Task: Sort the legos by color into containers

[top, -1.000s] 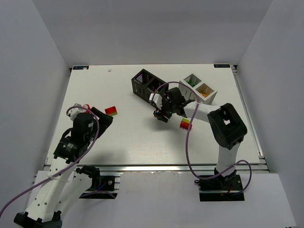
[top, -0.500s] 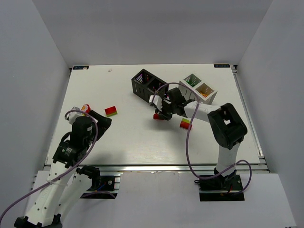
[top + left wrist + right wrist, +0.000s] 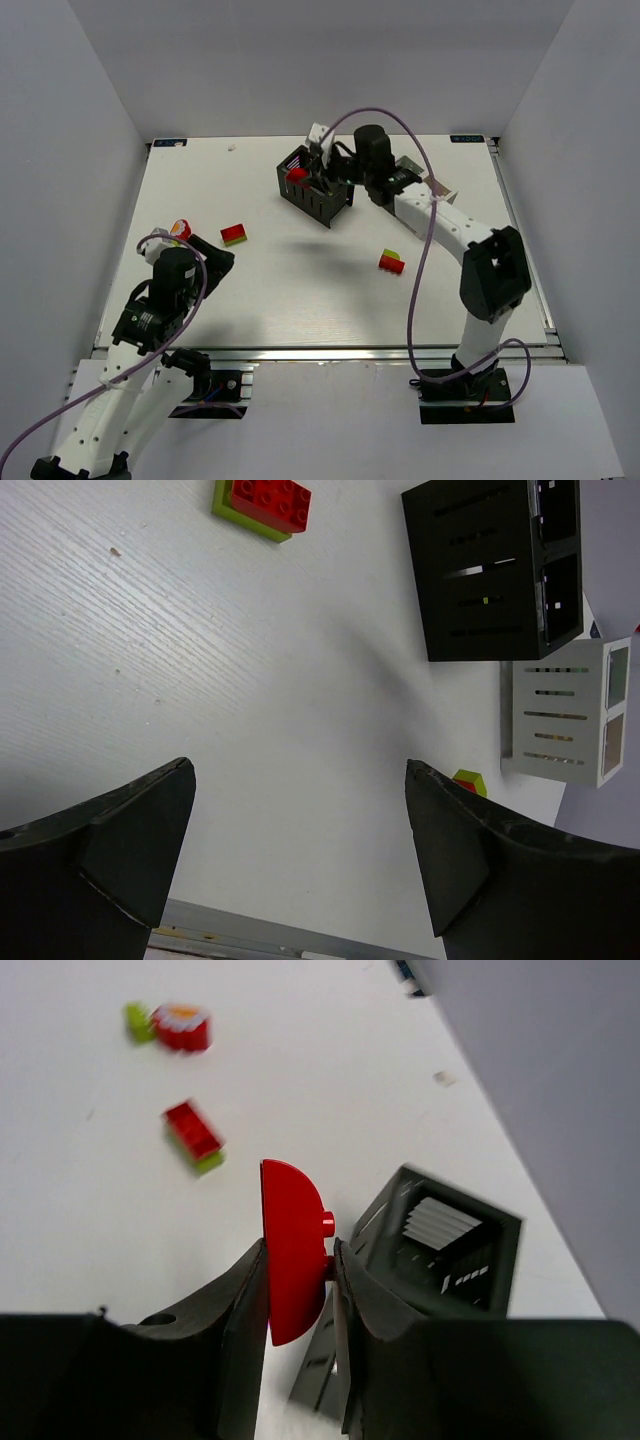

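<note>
My right gripper [image 3: 308, 172] [image 3: 299, 1247] is shut on a red half-round lego [image 3: 291, 1222] [image 3: 297, 175]. It hangs above the left end of the black container [image 3: 318, 195] [image 3: 447, 1235] [image 3: 490, 568]. The white container [image 3: 561, 720] [image 3: 441, 193] stands right of the black one, mostly behind my right arm in the top view. On the table lie a red-and-green lego [image 3: 234, 234] [image 3: 262, 501] [image 3: 194, 1135], another red-and-green one [image 3: 391, 262] [image 3: 468, 781], and a small red, orange and green cluster [image 3: 180, 228] [image 3: 168, 1025]. My left gripper [image 3: 207, 256] [image 3: 298, 768] is open over bare table at the front left.
White walls enclose the table on three sides. A metal rail [image 3: 320, 352] runs along the near edge. A purple cable [image 3: 405, 130] arcs over my right arm.
My right gripper closed on the red lego at mid-table, lifted it and swung back left over the black container. The left arm barely shifted.
</note>
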